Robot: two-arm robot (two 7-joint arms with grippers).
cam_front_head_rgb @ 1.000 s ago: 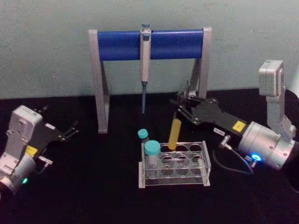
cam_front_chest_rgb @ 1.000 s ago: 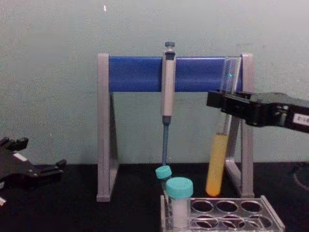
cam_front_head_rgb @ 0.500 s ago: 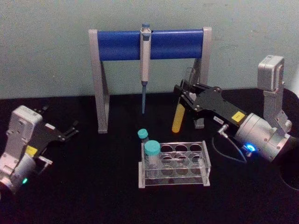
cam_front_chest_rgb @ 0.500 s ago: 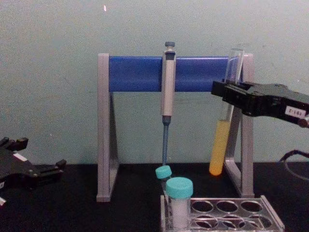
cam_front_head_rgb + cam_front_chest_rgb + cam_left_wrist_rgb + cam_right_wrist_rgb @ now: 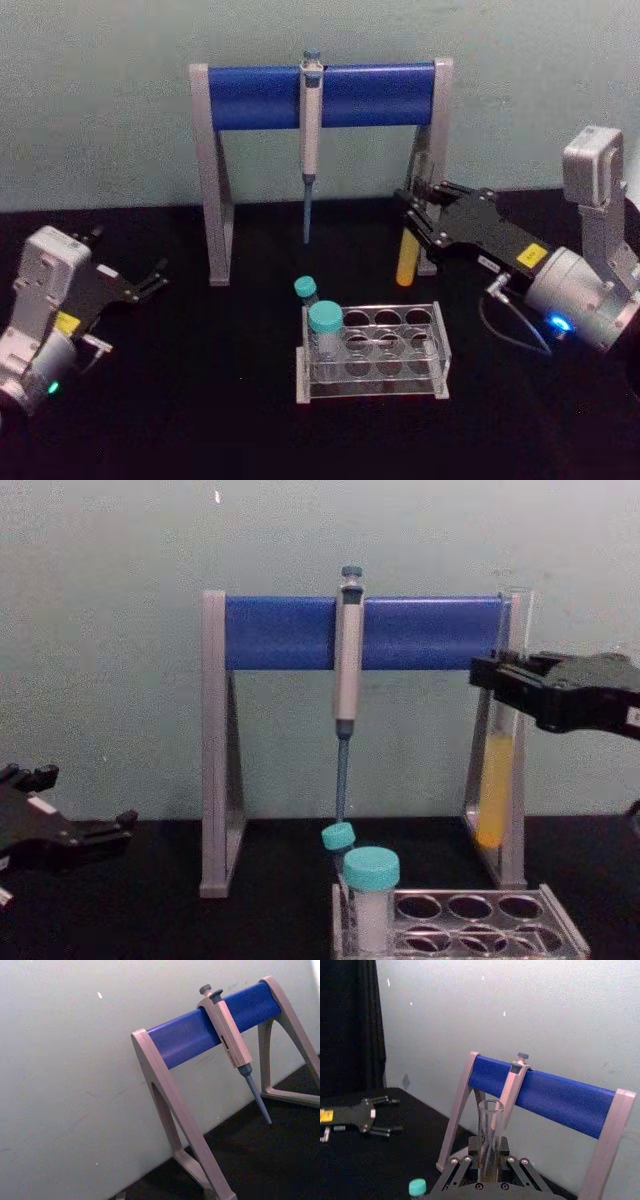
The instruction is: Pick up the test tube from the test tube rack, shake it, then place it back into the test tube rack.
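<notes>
The test tube (image 5: 407,262), clear glass with yellow liquid in its lower part, hangs upright in the air with my right gripper (image 5: 418,218) shut on its upper half. It is to the right of and behind the test tube rack (image 5: 372,392), in front of the stand's right leg. From the chest the test tube (image 5: 495,792) hangs behind the test tube rack (image 5: 562,932), gripped by the right gripper (image 5: 506,683). The right wrist view shows the test tube (image 5: 489,1130) between the jaws. My left gripper (image 5: 152,279) rests open at the far left, away from everything.
A grey-and-blue pipette stand (image 5: 260,96) with a pipette (image 5: 311,110) hanging from it stands behind the rack. Two teal-capped vials (image 5: 325,320) stand at the rack's left end. The black table in front and to the left is free.
My right gripper has carried the test tube to the right, toward the stand's right leg. The left arm has not moved.
</notes>
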